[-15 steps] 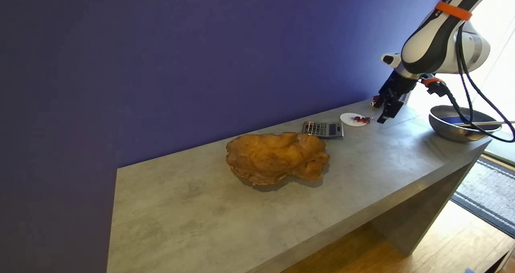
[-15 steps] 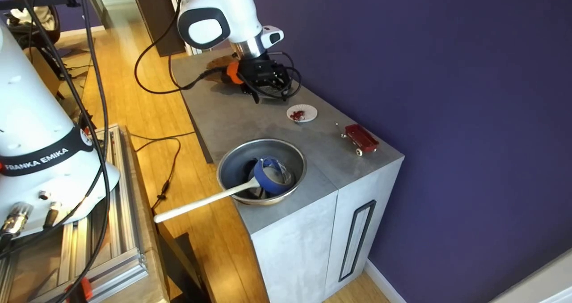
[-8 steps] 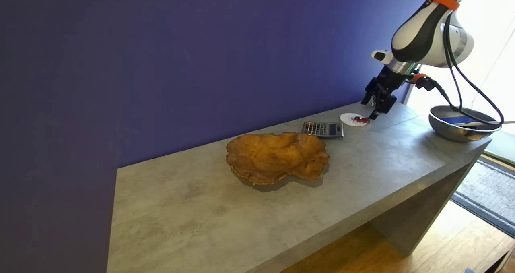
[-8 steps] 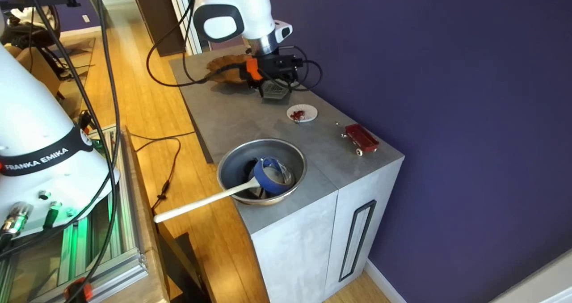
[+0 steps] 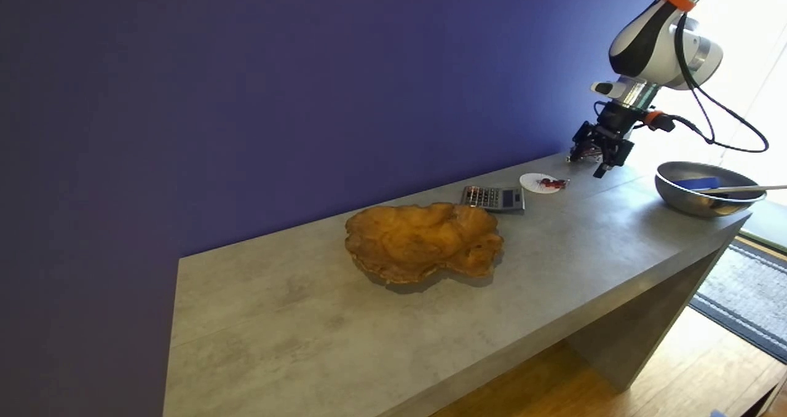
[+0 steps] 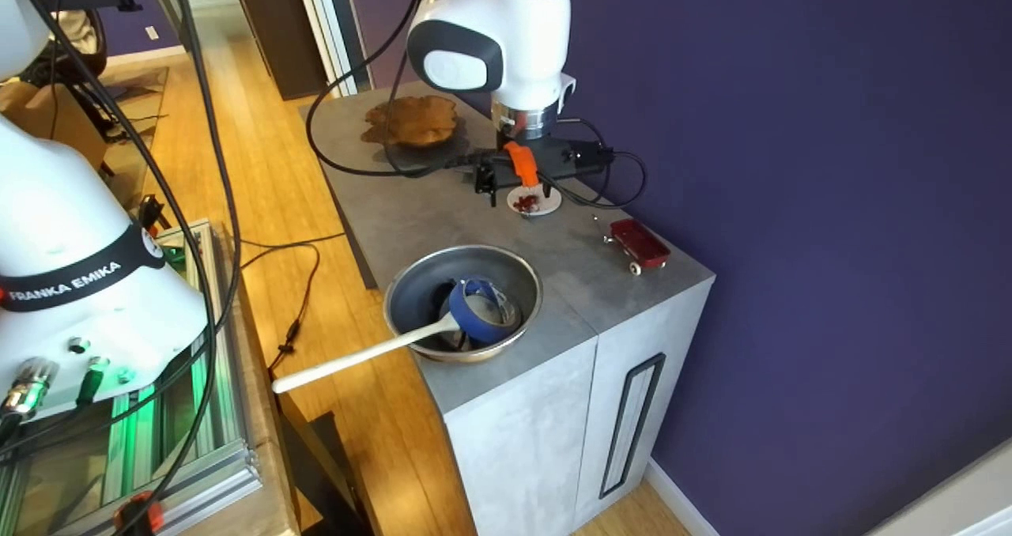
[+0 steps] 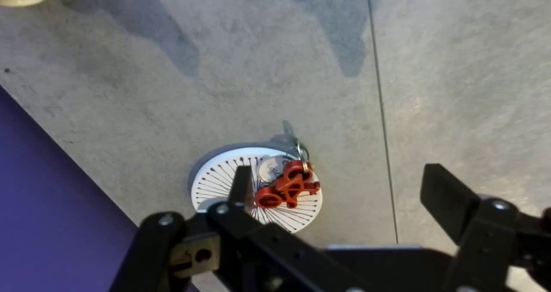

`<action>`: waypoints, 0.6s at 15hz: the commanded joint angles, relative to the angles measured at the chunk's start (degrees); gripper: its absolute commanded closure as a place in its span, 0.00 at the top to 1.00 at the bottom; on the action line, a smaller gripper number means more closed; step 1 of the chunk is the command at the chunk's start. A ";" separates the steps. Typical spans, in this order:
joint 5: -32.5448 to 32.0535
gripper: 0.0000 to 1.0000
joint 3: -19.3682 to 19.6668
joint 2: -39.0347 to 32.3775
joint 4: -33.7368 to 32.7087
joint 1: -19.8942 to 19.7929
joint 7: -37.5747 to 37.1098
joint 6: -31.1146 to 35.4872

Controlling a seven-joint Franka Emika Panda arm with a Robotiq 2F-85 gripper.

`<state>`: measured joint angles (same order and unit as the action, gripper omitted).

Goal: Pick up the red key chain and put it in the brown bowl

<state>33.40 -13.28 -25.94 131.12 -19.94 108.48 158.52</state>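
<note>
Nothing grasped yet — red key chain (image 7: 285, 184) is seen lying on the white disc (image 7: 211, 183), end effector (image 7: 338, 175) spread wide — so pick, carry and release into the brown bowl (image 5: 424, 238) are all left to be done.

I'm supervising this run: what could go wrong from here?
In the wrist view, the red key chain appears nearer one finger of the open claw, so descending straight might knock it. It lies on a white disc, which might slide along as the claw closes. The brown bowl looks shallow, so a high drop might bounce out.
</note>
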 commanded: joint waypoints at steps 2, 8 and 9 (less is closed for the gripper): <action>4.32 1.00 -1.64 -0.85 0.16 1.47 -5.62 5.08; 6.40 1.00 -1.05 -4.18 1.07 5.77 -13.00 17.81; 5.94 1.00 -0.86 -4.78 0.81 6.06 -13.47 18.32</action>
<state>38.61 -14.92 -29.27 131.91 -15.35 96.85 173.73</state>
